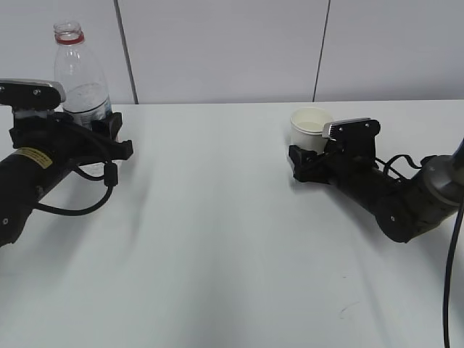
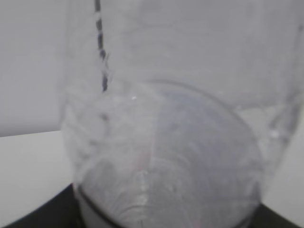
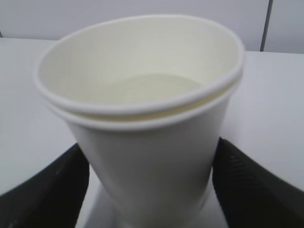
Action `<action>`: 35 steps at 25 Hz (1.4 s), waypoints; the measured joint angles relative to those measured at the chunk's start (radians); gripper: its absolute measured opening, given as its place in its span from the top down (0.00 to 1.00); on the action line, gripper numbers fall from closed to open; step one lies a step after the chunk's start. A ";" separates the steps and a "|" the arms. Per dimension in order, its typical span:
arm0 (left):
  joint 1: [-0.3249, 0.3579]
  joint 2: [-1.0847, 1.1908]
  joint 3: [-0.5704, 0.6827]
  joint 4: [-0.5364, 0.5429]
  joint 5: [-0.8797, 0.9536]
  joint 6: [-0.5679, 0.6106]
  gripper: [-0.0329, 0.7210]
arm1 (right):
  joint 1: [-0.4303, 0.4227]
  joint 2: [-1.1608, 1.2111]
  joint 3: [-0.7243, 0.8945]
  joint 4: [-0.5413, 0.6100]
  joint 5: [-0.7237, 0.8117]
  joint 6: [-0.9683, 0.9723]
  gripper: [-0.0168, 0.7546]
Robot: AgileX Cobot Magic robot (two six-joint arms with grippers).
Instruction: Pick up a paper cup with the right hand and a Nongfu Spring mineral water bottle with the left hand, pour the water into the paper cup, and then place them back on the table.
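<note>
The clear Nongfu Spring bottle [image 1: 80,76], uncapped with a red neck ring, stands upright at the far left. My left gripper [image 1: 103,136] on the yellow-stickered arm is shut around its middle. In the left wrist view the bottle [image 2: 161,142] fills the frame, with black fingertips [image 2: 28,216] at the bottom corners. The white paper cup [image 1: 310,129] is upright right of centre, and my right gripper [image 1: 307,156] is opening around its lower part. In the right wrist view the cup [image 3: 142,142] sits between both fingers [image 3: 52,190], touching them. I cannot tell whether it holds water.
The white table [image 1: 217,239] stretches wide between the two arms and toward the front. A grey panelled wall [image 1: 217,51] runs behind the table's back edge. A black cable [image 1: 453,275] hangs at the right edge.
</note>
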 joint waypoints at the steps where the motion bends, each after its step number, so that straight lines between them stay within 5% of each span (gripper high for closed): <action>1: 0.000 0.000 0.000 0.000 0.000 0.000 0.47 | 0.000 0.001 0.000 0.000 0.000 0.000 0.19; 35: 0.001 0.082 -0.032 -0.004 -0.046 0.016 0.47 | 0.000 -0.341 0.351 0.064 -0.006 -0.066 0.21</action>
